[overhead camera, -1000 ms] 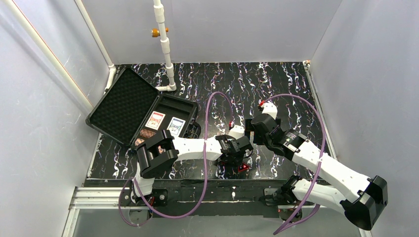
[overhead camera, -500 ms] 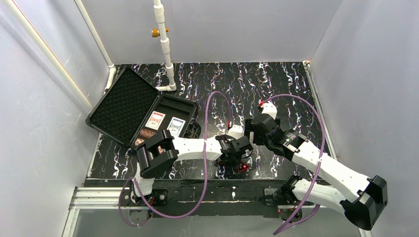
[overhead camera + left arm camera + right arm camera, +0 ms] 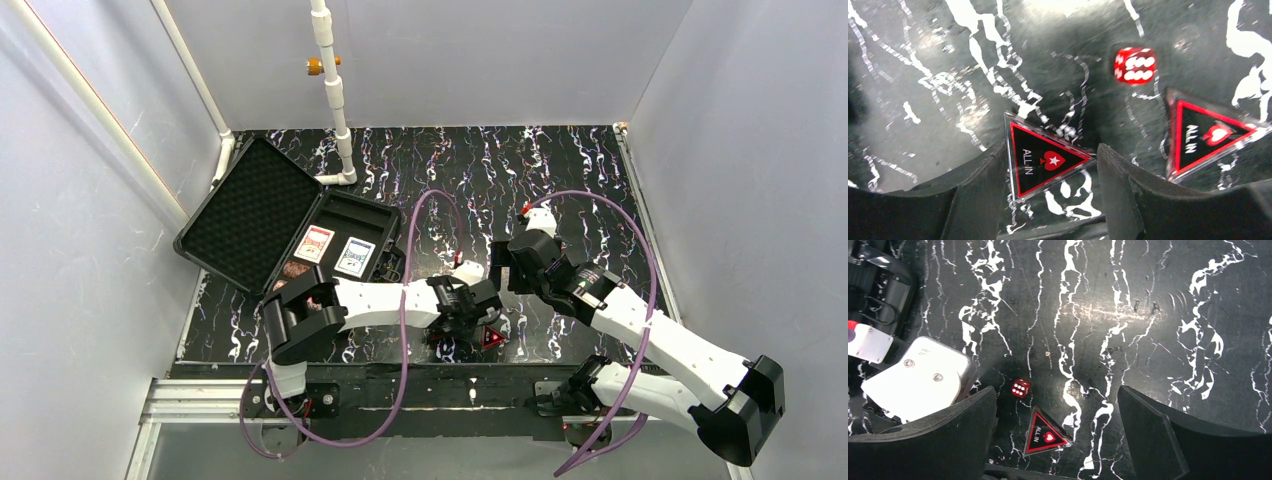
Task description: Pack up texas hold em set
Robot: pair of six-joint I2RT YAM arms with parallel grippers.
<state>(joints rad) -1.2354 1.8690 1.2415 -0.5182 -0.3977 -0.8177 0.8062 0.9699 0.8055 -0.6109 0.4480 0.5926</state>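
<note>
My left fingers (image 3: 978,195) pinch the star triangle (image 3: 1043,160) by its edges, low in the centre of the left wrist view. To its right on the worktop (image 3: 923,100) lie the heart triangle (image 3: 1205,135) and, above it, a red die (image 3: 1134,65). My right fingers (image 3: 948,435) gape wide, holding nothing (both pieces show between them). The open case (image 3: 250,215) sits at the left of the overhead view, with the red deck (image 3: 315,243) and blue deck (image 3: 354,256) inside.
</note>
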